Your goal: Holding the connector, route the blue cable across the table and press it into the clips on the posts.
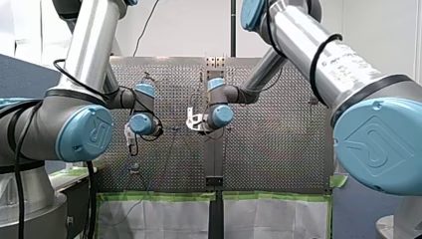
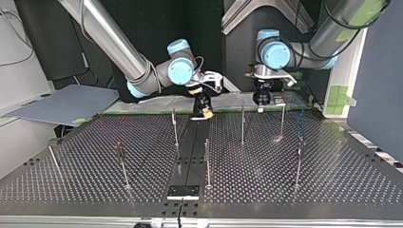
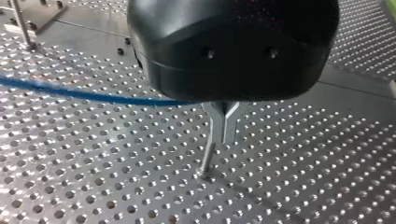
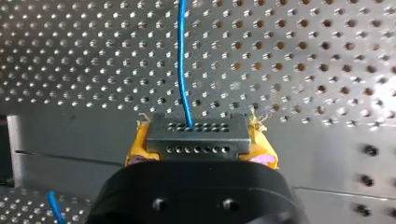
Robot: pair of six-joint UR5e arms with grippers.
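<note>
In the front view both arms reach over the counter (image 1: 278,149); the top view sets my right tool (image 2: 206,113) and my left tool (image 2: 261,102) side by side beyond the posts (image 2: 175,128). The left wrist view shows the left tool's metal fingers (image 3: 223,126) closed where the blue cable (image 3: 93,95) runs in: thin, limp, likely to sag unless taut. In the right wrist view the right tool's yellow pads (image 4: 135,150) clamp the connector (image 4: 196,135), the rigid, safest hold.
</note>
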